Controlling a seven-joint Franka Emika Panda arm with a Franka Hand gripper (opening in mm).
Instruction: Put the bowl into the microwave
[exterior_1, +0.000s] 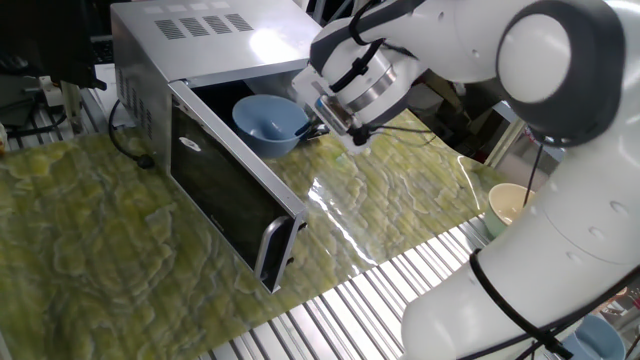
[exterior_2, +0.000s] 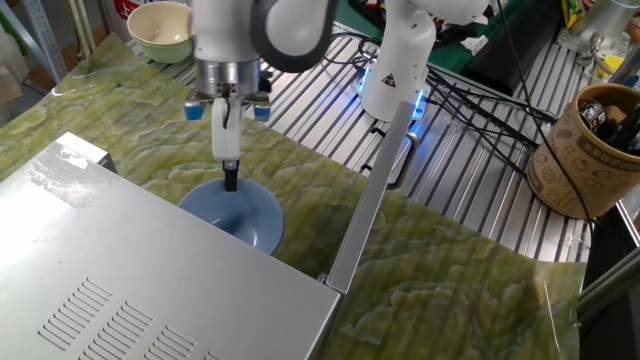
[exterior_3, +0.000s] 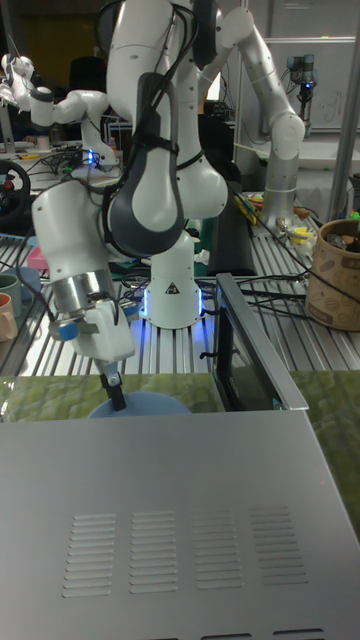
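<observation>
Bowl (exterior_1: 270, 123) rides partway through the open microwave (exterior_1: 200, 60) mouth, its rim clamped in the pincer (exterior_1: 318, 127); setting down and release remain.
</observation>
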